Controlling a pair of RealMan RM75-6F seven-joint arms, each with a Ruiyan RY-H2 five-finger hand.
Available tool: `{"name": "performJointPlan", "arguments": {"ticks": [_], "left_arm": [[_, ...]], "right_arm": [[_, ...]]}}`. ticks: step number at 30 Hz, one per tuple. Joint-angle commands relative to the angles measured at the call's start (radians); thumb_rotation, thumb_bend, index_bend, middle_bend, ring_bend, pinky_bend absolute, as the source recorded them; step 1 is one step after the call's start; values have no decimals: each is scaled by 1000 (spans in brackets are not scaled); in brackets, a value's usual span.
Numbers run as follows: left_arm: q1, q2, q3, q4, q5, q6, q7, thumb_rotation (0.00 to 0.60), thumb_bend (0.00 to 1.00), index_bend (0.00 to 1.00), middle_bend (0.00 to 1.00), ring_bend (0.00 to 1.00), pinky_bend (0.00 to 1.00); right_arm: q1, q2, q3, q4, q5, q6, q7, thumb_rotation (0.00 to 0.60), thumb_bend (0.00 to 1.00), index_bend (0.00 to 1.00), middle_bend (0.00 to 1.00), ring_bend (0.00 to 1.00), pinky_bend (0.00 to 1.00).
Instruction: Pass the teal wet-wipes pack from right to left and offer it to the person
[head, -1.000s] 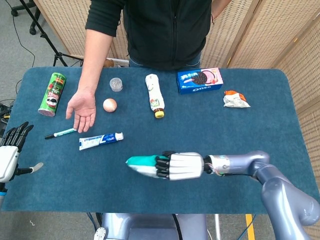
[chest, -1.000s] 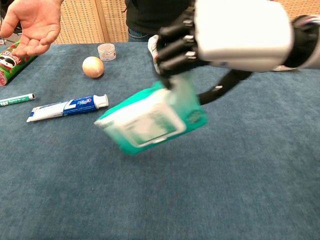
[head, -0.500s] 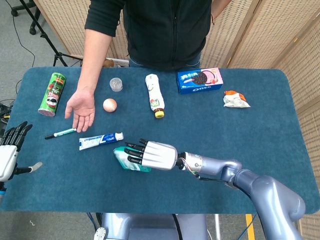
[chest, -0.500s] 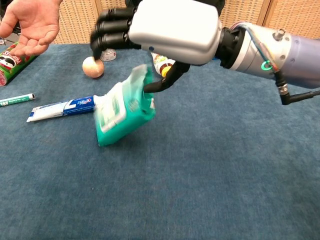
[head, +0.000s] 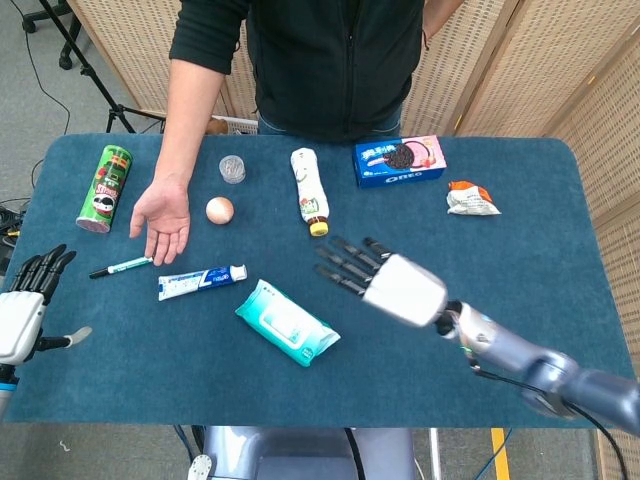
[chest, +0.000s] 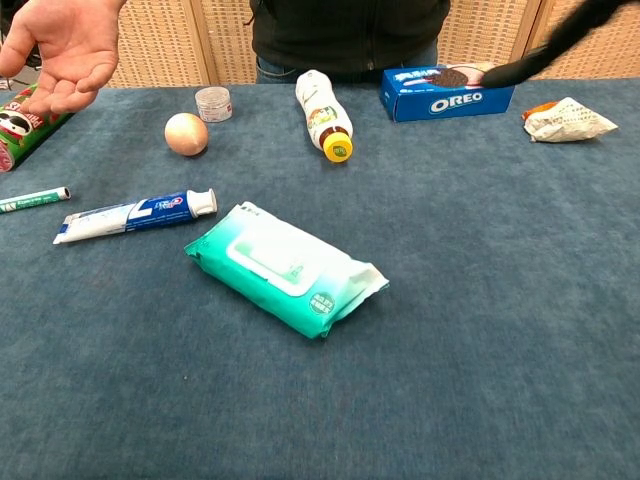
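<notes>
Pack position: the teal wet-wipes pack (head: 287, 323) lies flat on the blue table (head: 520, 230), label side up, just below the toothpaste tube (head: 201, 281). The right hand (head: 385, 280) hovers beside it — fingers (head: 340, 265) spread apart, holding nothing, clear of the pack. The left hand (head: 25, 305) sits at the table's left edge, fingers apart, well away. The person's hand (head: 163, 220) rests palm-up beyond the tube.

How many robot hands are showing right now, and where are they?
2. The right hand, white with black fingers spread, hovers above the blue table, right of the flat teal wet-wipes pack. The left hand waits open at the table's left edge. Neither holds anything.
</notes>
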Motion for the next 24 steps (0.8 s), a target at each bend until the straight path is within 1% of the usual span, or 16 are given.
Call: {"name": "performJointPlan", "arguments": {"ticks": [1,3,6,9,12,15,18,19,24], "left_arm": [[-26,-7,13,15,72,1,-6,600,0,16,0,0,0],[-40,-12,16,24,93,-4,-14,600,0,16,0,0,0],[-75,-10,32,21,154,-30,-25,600,0,16,0,0,0],[-114,-3,48,4,229,-48,-22,600,0,16,0,0,0],[-150,-1,59,-27,277,-79,0,600,0,16,0,0,0],[-189,-1,60,-75,291,-133,36,600,0,16,0,0,0],[-241,-15,49,-122,294,-205,81,600,0,16,0,0,0],[-274,-29,41,-140,293,-253,110,600,0,16,0,0,0],[-372,-94,4,-161,213,-421,209,600,0,16,0,0,0]], "right_arm": [[-187,98,-29,-124,91,133,-3,600,0,0,0,0,335],[-245,114,-35,-150,122,161,15,600,0,0,0,0,335],[-363,124,-37,-181,210,216,86,600,0,0,0,0,335],[-448,112,-25,-182,278,248,155,600,0,0,0,0,335],[-512,104,-17,-203,328,257,207,600,0,0,0,0,334],[-559,102,-16,-220,350,258,211,600,0,0,0,0,334],[-599,92,-14,-225,345,267,225,600,0,0,0,0,322],[-614,90,-10,-228,346,271,231,600,0,0,0,0,313],[-647,92,23,-229,344,267,273,600,0,0,0,0,288]]}}
